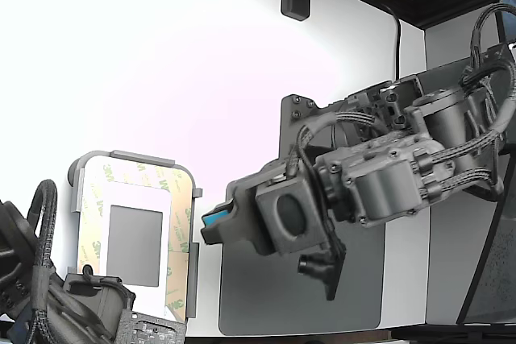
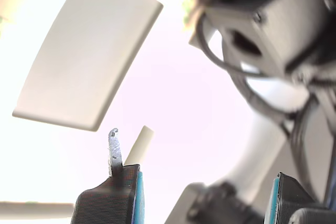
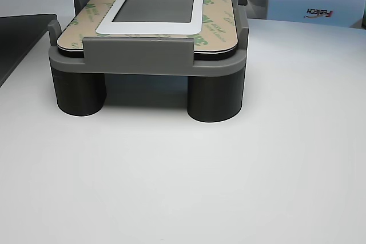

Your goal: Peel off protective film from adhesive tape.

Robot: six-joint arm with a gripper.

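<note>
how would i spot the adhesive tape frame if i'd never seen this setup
Find the grey fixture standing on dark round legs on the white table. On top of it lies a white panel with a grey rectangular centre. The adhesive tape is the tan band printed with green 3M marks framing that panel, unlike the plain dark mat beside the fixture.

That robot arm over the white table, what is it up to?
The arm's gripper hovers above the table with its blue-padded jaws open, holding nothing. It points toward a grey fixture that cradles a white panel framed by adhesive tape, whose 3M-printed liner looks mostly still in place. A large grey mat lies under the arm. A second arm sits beside the fixture; nothing is being peeled right now.
</note>
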